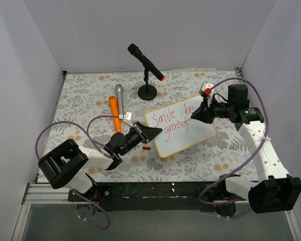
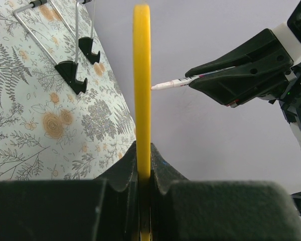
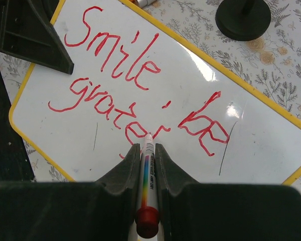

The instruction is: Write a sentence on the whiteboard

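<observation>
Left claw [image 1: 154, 132] pinches the glossy yellow-rimmed whiteboard [image 1: 185, 138]; right claw [image 1: 193, 117] grips a marker [image 3: 147, 165]. Flowery surface [image 1: 85, 100], plain grey walls [image 1: 140, 25].

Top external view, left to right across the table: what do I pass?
Orange microphone → silver microphone → black microphone stand → whiteboard. Left out: left gripper clamping the whiteboard's edge and right gripper holding the marker over it.

whiteboard [image 2: 142, 75]: writing face in plain view.
sentence [image 3: 140, 83]: second line's end hidden behind the marker [image 3: 147, 175].
</observation>
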{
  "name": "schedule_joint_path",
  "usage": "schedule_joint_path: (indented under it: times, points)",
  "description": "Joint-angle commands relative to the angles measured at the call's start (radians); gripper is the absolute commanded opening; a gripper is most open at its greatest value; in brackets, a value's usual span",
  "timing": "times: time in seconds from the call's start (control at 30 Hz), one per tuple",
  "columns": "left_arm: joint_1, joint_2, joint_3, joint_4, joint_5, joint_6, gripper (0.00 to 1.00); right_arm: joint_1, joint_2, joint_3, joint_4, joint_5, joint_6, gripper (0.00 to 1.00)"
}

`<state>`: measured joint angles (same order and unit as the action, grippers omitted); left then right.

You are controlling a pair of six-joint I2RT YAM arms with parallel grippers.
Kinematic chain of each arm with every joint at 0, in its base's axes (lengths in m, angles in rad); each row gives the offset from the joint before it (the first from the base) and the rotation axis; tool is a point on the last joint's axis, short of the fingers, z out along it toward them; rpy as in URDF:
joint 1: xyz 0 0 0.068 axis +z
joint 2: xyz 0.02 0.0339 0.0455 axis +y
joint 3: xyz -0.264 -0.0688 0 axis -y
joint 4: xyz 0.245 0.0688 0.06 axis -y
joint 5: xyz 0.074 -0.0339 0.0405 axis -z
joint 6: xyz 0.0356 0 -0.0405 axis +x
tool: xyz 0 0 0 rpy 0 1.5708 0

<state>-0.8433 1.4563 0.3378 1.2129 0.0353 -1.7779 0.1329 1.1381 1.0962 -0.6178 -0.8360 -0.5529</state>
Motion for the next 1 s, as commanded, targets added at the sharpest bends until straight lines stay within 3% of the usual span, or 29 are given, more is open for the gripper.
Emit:
schedule_joint_path:
  times: [0.0,0.43,0.63,0.97]
  points:
    - [0.006,-0.014,0.047,0.525,0.006,-0.020,0.00,0.002,-0.004,-0.010,0.041,0.006,0.013,0.01]
    - [0.006,-0.020,0.040,0.525,0.002,-0.018,0.00,0.001,-0.037,-0.022,0.078,0.114,0.030,0.01]
    - [0.007,-0.020,0.029,0.525,-0.002,-0.017,0.00,-0.001,-0.067,0.040,-0.010,-0.187,-0.030,0.01]
    - [0.010,-0.051,0.018,0.482,0.014,-0.014,0.00,-0.039,-0.138,0.027,0.003,-0.176,-0.025,0.01]
